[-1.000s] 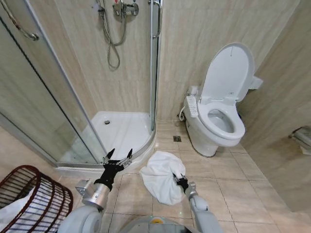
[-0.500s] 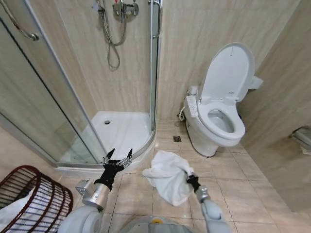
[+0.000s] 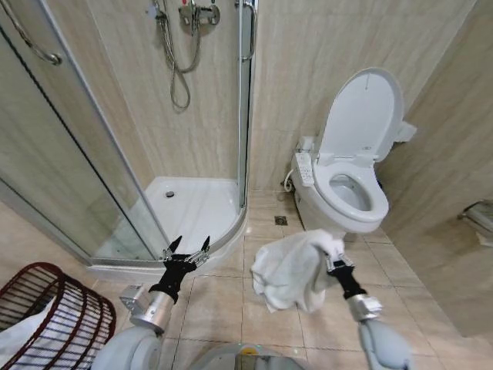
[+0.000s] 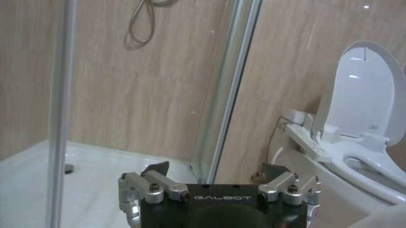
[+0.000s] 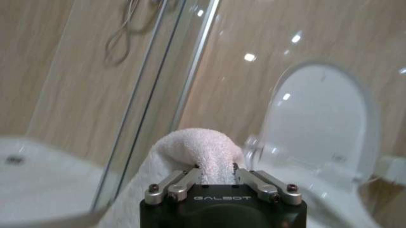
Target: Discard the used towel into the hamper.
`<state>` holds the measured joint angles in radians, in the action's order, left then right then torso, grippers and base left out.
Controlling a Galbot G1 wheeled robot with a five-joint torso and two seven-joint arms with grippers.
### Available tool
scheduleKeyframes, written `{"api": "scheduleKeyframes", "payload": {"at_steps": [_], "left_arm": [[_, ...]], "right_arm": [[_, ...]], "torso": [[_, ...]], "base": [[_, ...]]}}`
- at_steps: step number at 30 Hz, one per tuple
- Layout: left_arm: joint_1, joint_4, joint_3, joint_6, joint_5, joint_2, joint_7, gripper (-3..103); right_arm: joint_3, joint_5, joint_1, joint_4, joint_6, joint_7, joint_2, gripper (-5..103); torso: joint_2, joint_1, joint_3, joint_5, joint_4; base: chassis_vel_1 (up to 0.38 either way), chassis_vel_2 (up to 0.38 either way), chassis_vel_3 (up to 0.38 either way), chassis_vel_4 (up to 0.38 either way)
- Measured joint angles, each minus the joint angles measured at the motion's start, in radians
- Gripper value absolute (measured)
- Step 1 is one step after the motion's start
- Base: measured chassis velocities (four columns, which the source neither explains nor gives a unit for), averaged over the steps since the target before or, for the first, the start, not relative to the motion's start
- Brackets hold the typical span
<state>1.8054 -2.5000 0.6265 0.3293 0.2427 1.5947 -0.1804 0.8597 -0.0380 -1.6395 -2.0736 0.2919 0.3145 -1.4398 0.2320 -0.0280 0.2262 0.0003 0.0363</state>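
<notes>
Right gripper point(image 3: 333, 260) jaws pinching white towel point(image 3: 291, 271), held clear of floor, toilet point(image 3: 350, 185) at 12 o'clock. Left gripper point(image 3: 186, 251) jaws spread, idle. Hamper point(image 3: 58, 312) at 9 o'clock.

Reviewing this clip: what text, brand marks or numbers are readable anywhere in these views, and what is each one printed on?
"GALBOT": on the black housing of the left end effector, seen in the left wrist view.
"GALBOT": on the black housing of the right end effector, which grips the white terry towel.
A small dark mark on the raised white plastic toilet lid: too small to read.
The toilet's white side control panel: markings too small to read.
</notes>
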Motion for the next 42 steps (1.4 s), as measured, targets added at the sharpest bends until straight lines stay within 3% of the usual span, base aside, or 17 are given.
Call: {"api": "scheduleKeyframes", "payload": {"at_steps": [6,11,16,25,42], "left_arm": [[0.000,0.000,0.000,0.000,0.000,0.000,0.000,99],[0.000,0.000,0.000,0.000,0.000,0.000,0.000,99],[0.000,0.000,0.000,0.000,0.000,0.000,0.000,99],[0.000,0.000,0.000,0.000,0.000,0.000,0.000,99],[0.000,0.000,0.000,0.000,0.000,0.000,0.000,99]], "right_arm": [[0.063,-0.087,-0.043,-0.175,0.000,-0.039,-0.007,12],[0.128,0.002,0.013,-0.244,-0.001,-0.045,-0.002,12],[0.146,-0.035,0.057,-0.346,-0.072,-0.085,0.037,12],[0.127,-0.066,0.069,-0.372,-0.084,-0.121,0.042,12],[0.140,-0.113,0.083,-0.358,-0.095,-0.105,0.059,12]], "torso": [[0.000,0.000,0.000,-0.0004,0.0000],[0.000,0.000,0.000,0.0004,0.0002],[0.000,0.000,0.000,-0.0008,0.0001],[0.010,-0.005,0.005,-0.0007,0.0000],[0.087,-0.028,0.059,-0.0003,0.0002]], "base": [[0.000,0.000,0.000,0.000],[0.000,0.000,0.000,0.000],[0.000,0.000,0.000,0.000],[0.000,0.000,0.000,0.000],[0.000,0.000,0.000,0.000]]}}
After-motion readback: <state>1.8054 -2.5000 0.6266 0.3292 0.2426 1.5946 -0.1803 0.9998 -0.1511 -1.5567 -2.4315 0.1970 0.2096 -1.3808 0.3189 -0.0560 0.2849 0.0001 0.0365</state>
